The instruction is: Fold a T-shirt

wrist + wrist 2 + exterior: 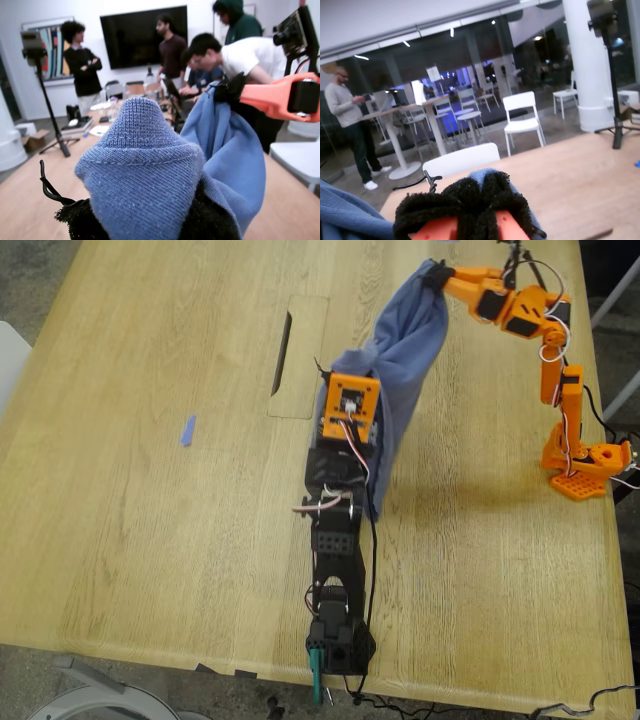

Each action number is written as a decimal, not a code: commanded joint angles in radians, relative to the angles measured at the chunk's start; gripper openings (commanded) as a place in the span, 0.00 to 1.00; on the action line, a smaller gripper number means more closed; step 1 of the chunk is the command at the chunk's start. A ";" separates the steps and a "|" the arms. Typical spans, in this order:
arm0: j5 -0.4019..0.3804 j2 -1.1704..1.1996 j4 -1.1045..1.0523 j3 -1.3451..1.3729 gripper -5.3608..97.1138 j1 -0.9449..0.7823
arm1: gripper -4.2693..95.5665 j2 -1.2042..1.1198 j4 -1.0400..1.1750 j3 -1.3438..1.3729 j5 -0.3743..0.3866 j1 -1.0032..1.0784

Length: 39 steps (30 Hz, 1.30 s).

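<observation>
Exterior view: T-shirt [408,350] is held aloft at upper centre, bunched, by first gripper [340,375] and second gripper [436,276], both clamped on cloth. Soft, light, floppy; hems are best gripped.

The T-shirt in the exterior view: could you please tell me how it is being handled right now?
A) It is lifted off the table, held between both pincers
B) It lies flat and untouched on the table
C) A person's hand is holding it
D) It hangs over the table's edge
A: the T-shirt stretches in the air between my first gripper and my second gripper, each pincer closed on its fabric.
</observation>
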 commanded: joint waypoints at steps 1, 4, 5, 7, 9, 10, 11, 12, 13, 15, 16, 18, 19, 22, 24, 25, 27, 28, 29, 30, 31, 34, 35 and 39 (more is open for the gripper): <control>0.009 0.140 -0.084 -0.049 0.05 0.012 | 0.04 0.084 -0.043 -0.046 -0.014 0.005; 0.011 0.166 -0.104 -0.043 0.05 0.034 | 0.04 0.107 -0.067 -0.046 -0.025 0.005; 0.012 0.167 -0.123 -0.038 0.05 0.043 | 0.04 0.114 -0.078 -0.046 -0.028 0.005; 0.012 0.169 -0.173 -0.029 0.05 0.052 | 0.04 0.121 -0.103 -0.046 -0.034 0.003; 0.012 0.169 -0.215 -0.021 0.05 0.060 | 0.04 0.129 -0.114 -0.046 -0.038 -0.005; 0.012 0.169 -0.225 -0.018 0.05 0.066 | 0.04 0.135 -0.117 -0.046 -0.040 -0.006; 0.012 0.172 -0.232 -0.017 0.05 0.075 | 0.04 0.141 -0.126 -0.046 -0.040 -0.009; 0.012 0.176 -0.238 -0.011 0.05 0.087 | 0.04 0.149 -0.124 -0.046 -0.041 -0.012; 0.012 0.183 -0.239 -0.006 0.05 0.101 | 0.04 0.156 -0.123 -0.046 -0.044 -0.015; 0.012 0.202 -0.239 0.015 0.05 0.132 | 0.04 0.172 -0.127 -0.046 -0.051 -0.026; 0.012 0.215 -0.239 0.031 0.05 0.150 | 0.04 0.179 -0.127 -0.046 -0.057 -0.032; 0.012 0.238 -0.239 0.063 0.05 0.190 | 0.04 0.201 -0.095 -0.046 -0.057 -0.048; 0.012 0.247 -0.239 0.077 0.05 0.212 | 0.04 0.212 -0.081 -0.046 -0.057 -0.061; 0.015 0.275 -0.253 0.117 0.05 0.270 | 0.04 0.247 -0.035 -0.046 -0.061 -0.094; 0.015 0.291 -0.253 0.137 0.05 0.290 | 0.04 0.267 -0.008 -0.046 -0.063 -0.104; 0.015 0.301 -0.253 0.147 0.05 0.302 | 0.04 0.278 0.006 -0.046 -0.064 -0.107; 0.015 0.316 -0.253 0.169 0.05 0.327 | 0.04 0.295 0.038 -0.046 -0.064 -0.123; 0.015 0.321 -0.253 0.175 0.05 0.342 | 0.04 0.301 0.049 -0.044 -0.064 -0.132; 0.015 0.322 -0.253 0.179 0.05 0.356 | 0.04 0.305 0.060 -0.044 -0.064 -0.141; 0.015 0.322 -0.253 0.184 0.05 0.371 | 0.04 0.313 0.072 -0.044 -0.064 -0.150; 0.015 0.324 -0.253 0.189 0.05 0.387 | 0.04 0.319 0.084 -0.044 -0.064 -0.161; 0.015 0.342 -0.253 0.219 0.05 0.436 | 0.04 0.342 0.129 -0.044 -0.064 -0.187; 0.015 0.353 -0.253 0.235 0.05 0.449 | 0.04 0.350 0.143 -0.043 -0.064 -0.193; 0.018 0.397 -0.253 0.298 0.05 0.511 | 0.04 0.377 0.181 -0.043 -0.072 -0.212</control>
